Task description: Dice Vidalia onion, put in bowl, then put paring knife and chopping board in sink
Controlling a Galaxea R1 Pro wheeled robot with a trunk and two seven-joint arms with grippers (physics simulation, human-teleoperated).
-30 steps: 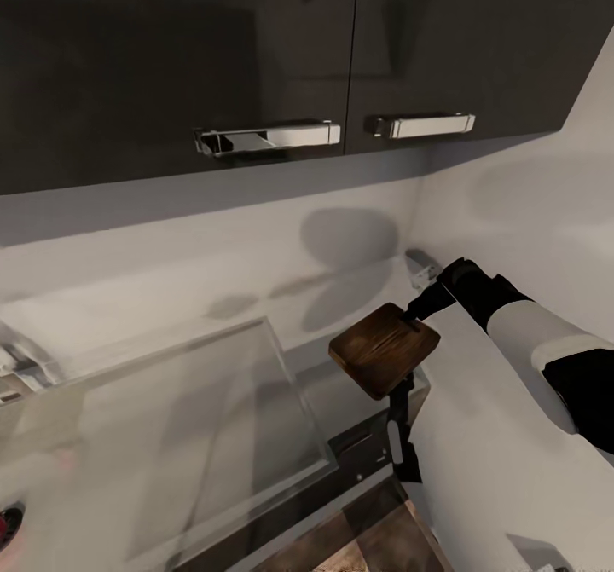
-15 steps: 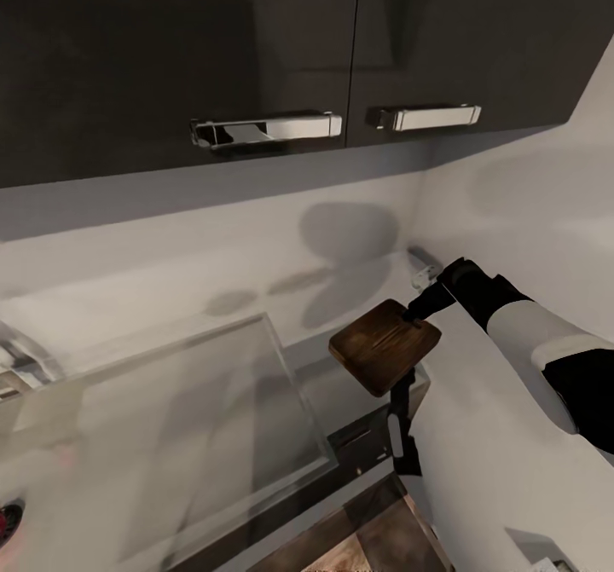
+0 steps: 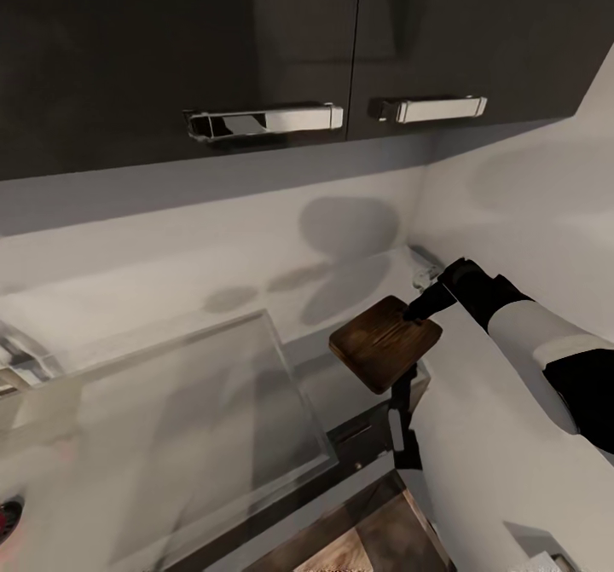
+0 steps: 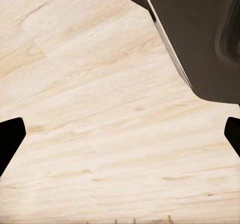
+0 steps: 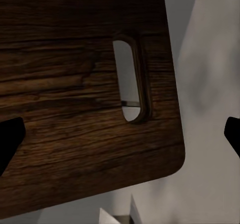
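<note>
- Dark glossy cabinets (image 3: 213,52) with chrome handles hang over a pale wall, and below them a grey steel counter (image 3: 170,401) runs toward the corner.
- Our right gripper is open and does not hold the chopping board (image 3: 385,344); the board rests at the counter's end, close to the corner wall, roughly level.
- From the right wrist view, the board's (image 5: 75,94) slot handle sits just ahead, and the fingers (image 5: 10,136) show as dark tips at both edges (they do not pinch the board's rim).
- Our left gripper (image 4: 120,134) points down at pale wood floor (image 4: 100,134), its fingers apart and holding nothing.
- We judge this to be the last step, with the board already let go.
- Next move: draw the open right gripper back, leaving the board where it lies.
</note>
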